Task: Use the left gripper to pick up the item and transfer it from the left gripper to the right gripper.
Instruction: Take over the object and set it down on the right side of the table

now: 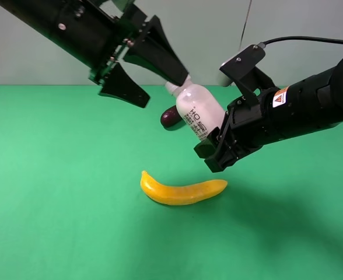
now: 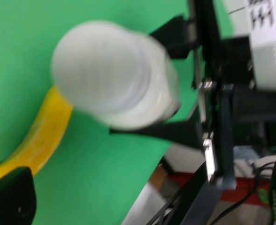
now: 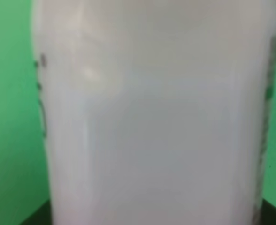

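Note:
The white bottle [image 1: 196,111] hangs tilted in the air above the green table, cap toward the upper left. My right gripper [image 1: 215,149], on the arm with the orange-red sticker, is shut on the bottle's lower end. The bottle [image 3: 152,117] fills the right wrist view. My left gripper [image 1: 163,88] is open wide, with its fingers spread on either side of the cap and no grip on it. In the left wrist view the blurred cap [image 2: 112,75] is close to the lens, and the right gripper's black fingers [image 2: 175,131] clasp the bottle behind it.
A yellow banana [image 1: 183,191] lies on the green table [image 1: 55,192] below the grippers and also shows in the left wrist view [image 2: 34,140]. A dark purple eggplant [image 1: 170,116] lies behind the bottle. A pale wall stands at the back.

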Motion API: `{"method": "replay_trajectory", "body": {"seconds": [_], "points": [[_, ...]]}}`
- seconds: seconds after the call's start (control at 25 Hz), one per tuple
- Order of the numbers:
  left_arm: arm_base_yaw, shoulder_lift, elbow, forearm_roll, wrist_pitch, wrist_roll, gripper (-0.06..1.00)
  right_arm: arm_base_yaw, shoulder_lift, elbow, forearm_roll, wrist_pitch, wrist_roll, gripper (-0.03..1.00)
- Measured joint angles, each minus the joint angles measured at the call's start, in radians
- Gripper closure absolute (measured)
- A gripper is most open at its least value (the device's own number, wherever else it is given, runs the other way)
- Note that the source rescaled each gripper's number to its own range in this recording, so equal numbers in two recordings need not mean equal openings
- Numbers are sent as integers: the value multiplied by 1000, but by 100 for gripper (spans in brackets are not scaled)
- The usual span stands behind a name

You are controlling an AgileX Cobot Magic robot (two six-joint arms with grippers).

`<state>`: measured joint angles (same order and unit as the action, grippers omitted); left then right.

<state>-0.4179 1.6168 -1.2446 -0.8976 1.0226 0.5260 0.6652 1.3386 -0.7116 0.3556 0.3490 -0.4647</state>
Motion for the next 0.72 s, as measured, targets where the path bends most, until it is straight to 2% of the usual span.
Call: {"method": "replay_trajectory", "body": {"seconds": [0.4,0.52,0.72], "points": [[70,-212,0,228,39,-90,-3,0,0,0,2,-14,0,93],[70,-288,0,334,42,-129,-3,0,0,0,3,-14,0,93],[70,-421,0,537,44,-251,-3,0,0,0,11,-14,0,93]]}}
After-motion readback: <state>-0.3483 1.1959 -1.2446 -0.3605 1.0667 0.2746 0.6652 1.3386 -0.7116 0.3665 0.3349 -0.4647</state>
